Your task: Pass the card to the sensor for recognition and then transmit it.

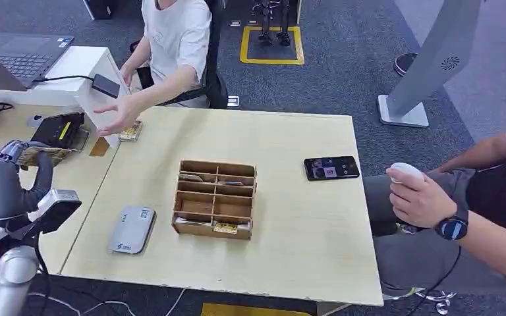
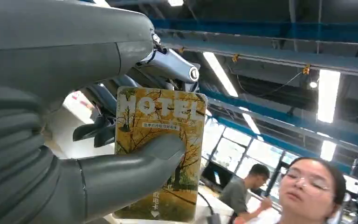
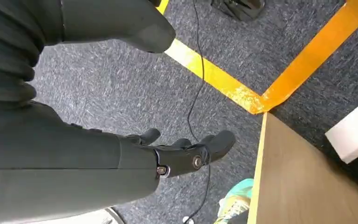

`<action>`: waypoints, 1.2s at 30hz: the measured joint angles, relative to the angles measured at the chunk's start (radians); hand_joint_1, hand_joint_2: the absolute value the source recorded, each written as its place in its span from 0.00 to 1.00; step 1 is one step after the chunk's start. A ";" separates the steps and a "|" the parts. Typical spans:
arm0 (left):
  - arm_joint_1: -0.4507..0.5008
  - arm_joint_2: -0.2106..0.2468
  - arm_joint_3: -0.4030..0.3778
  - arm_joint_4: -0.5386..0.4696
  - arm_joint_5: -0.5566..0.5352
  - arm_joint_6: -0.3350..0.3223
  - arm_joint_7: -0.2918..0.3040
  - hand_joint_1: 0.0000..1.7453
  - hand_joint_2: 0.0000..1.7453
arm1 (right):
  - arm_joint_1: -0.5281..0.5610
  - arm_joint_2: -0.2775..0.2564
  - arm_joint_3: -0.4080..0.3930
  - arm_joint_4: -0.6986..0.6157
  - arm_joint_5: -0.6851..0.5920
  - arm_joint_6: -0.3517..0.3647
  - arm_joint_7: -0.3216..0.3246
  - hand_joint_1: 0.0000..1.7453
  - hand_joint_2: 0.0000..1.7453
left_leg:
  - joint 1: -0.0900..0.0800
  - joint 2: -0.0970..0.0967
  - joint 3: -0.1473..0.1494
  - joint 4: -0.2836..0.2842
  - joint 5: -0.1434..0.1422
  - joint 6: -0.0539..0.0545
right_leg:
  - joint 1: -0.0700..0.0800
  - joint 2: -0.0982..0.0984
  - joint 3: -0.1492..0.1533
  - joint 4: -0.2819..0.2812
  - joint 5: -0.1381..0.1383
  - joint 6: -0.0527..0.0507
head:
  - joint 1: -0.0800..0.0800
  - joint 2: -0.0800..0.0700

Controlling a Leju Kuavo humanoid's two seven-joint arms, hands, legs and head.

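Card [image 2: 161, 154] in my left robot hand [image 1: 3, 184] reads "HOTEL" across a yellow tree print; smaller lines under it are too fine to read. I see thumb and fingers pinching it, raised over the tabletop's [image 1: 290, 257] left edge, near the black sensor [image 1: 59, 130]. My right robot hand [image 3: 186, 151] hangs over carpet, fingers loosely apart, holding nothing.

Grey carpet [image 1: 342, 72] is spread across the floor, crossed by yellow tape [image 3: 223, 81]. A pale wooden table [image 1: 290, 217] is set in the middle. Overhead, blue beams [image 2: 279, 42] are lit by long strip lights [image 2: 328, 93].
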 joint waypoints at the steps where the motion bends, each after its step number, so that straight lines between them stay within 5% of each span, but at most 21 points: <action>1: -0.002 0.008 0.000 0.009 -0.018 0.007 0.001 1.00 1.00 | 0.000 0.000 0.001 0.000 0.000 0.000 0.000 0.00 1.00 | 0.000 0.000 0.000 0.000 0.000 0.000 | 0.000 0.000 0.000 0.000 0.000 0.000 | 0.000 0.000; 18: -0.082 0.027 -0.063 0.100 -0.059 0.010 0.021 1.00 1.00 | 0.002 -0.011 0.000 0.000 -0.034 -0.001 -0.031 0.00 1.00 | 0.000 0.000 0.000 0.000 0.000 0.000 | 0.000 0.000 -0.001 0.000 0.000 0.000 | 0.000 0.000; 19: -0.088 0.027 -0.072 0.104 -0.060 0.010 0.021 0.00 1.00 | 0.002 -0.013 0.000 0.000 -0.038 -0.001 -0.032 0.00 1.00 | 0.000 0.000 0.000 0.000 0.000 0.000 | 0.000 0.000 -0.002 0.000 0.000 0.000 | 0.000 0.000; 24: -0.130 0.021 -0.111 0.131 -0.035 -0.003 0.034 0.00 1.00 | 0.003 -0.019 -0.008 0.001 -0.050 -0.005 -0.039 0.00 1.00 | 0.000 0.000 0.000 0.000 0.000 0.000 | 0.000 0.000 -0.001 0.000 0.000 0.000 | 0.000 0.000; 30: -0.146 0.006 -0.132 0.147 0.040 -0.028 0.118 0.00 1.00 | 0.009 -0.024 -0.015 0.004 -0.053 -0.018 -0.032 0.00 1.00 | 0.000 0.001 -0.001 0.000 0.000 0.000 | 0.000 0.001 -0.001 0.000 0.001 -0.001 | 0.000 0.000; 36: -0.106 0.007 -0.127 0.138 0.138 -0.082 0.100 0.00 1.00 | 0.009 -0.023 -0.015 0.004 -0.042 -0.022 -0.019 0.00 1.00 | 0.000 0.001 -0.001 0.000 0.000 0.000 | 0.000 0.001 -0.001 0.000 0.000 -0.001 | 0.000 0.000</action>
